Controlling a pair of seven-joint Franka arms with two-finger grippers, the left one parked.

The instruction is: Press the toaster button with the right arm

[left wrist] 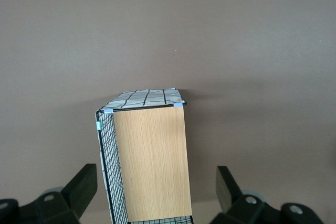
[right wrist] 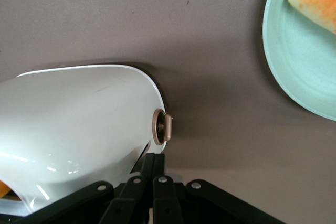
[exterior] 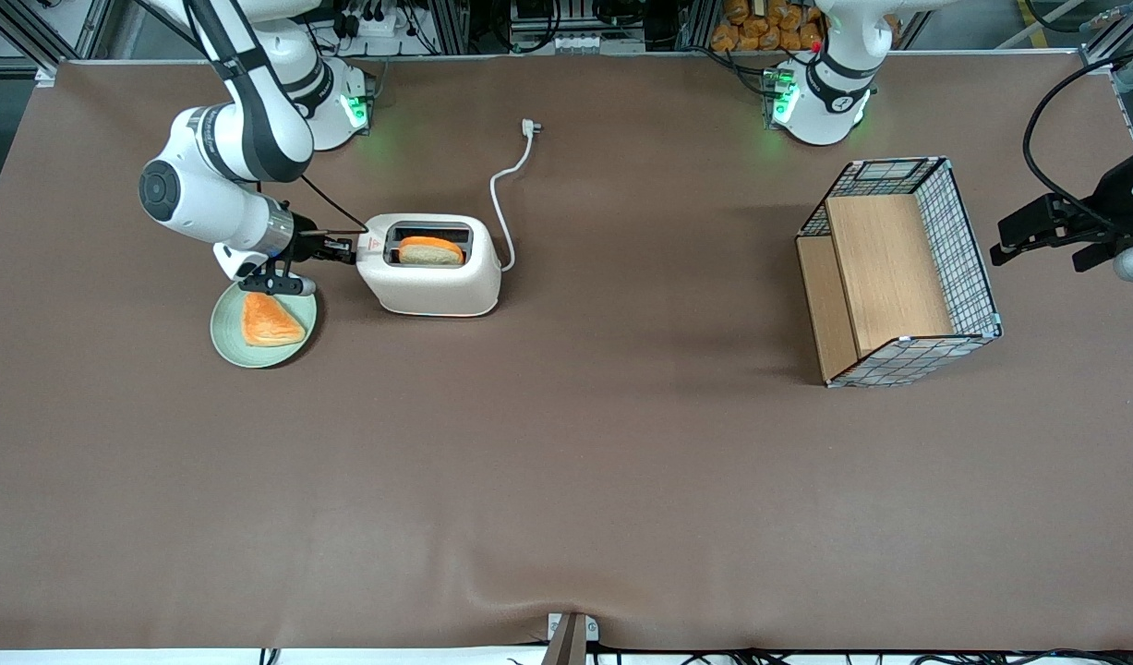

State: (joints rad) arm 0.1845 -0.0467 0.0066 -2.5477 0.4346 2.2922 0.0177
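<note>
The cream-white toaster [exterior: 429, 282] stands on the brown table with a slice of toast [exterior: 429, 251] in its top slot. The right arm [exterior: 224, 148] reaches down to the toaster's narrow end, the one with the small red mark [exterior: 374, 246]. My gripper [exterior: 349, 249] is shut, its two fingers pressed together with nothing between them, and its tips are against that end. In the right wrist view the gripper [right wrist: 157, 157] meets the toaster [right wrist: 79, 129] just beside a round bronze knob [right wrist: 163, 127]. The toaster button is hidden by the fingertips.
A pale green plate [exterior: 229, 342] with a toast slice [exterior: 269, 321] lies under the wrist, nearer the front camera than the gripper; it also shows in the right wrist view [right wrist: 294, 72]. The white cord [exterior: 501, 199] runs away from the toaster. A wire-mesh wooden basket [exterior: 898, 272] stands toward the parked arm's end.
</note>
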